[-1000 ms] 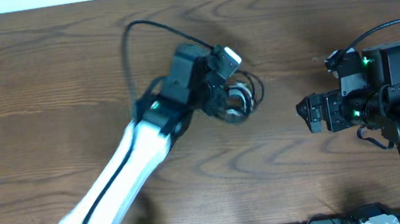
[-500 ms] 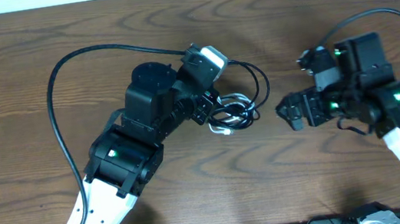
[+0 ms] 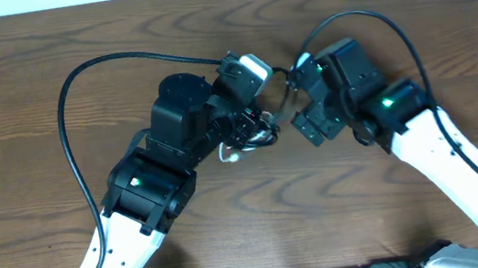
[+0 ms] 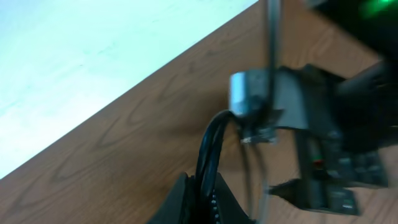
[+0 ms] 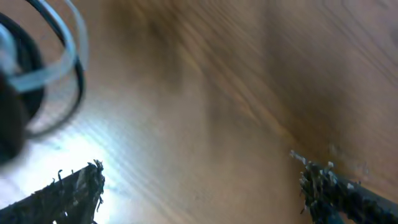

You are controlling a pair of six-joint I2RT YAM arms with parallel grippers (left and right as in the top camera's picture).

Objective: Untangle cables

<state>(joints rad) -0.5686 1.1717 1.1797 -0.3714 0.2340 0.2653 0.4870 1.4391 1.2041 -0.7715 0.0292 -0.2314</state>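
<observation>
Brown wooden desk (image 3: pixel 21 98) lies below the thin black and white cables (image 3: pixel 234 156), bunched above its middle. The left hand (image 3: pixel 255 132) is closed on them. The right hand (image 3: pixel 301 126), spread wide and empty, hangs just beside the bunch.

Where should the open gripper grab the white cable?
Probably the loop of the white cable, which hangs free below the left gripper. Come from the right, jaws across the strand; the left gripper pinches the bundle on the other side.
</observation>
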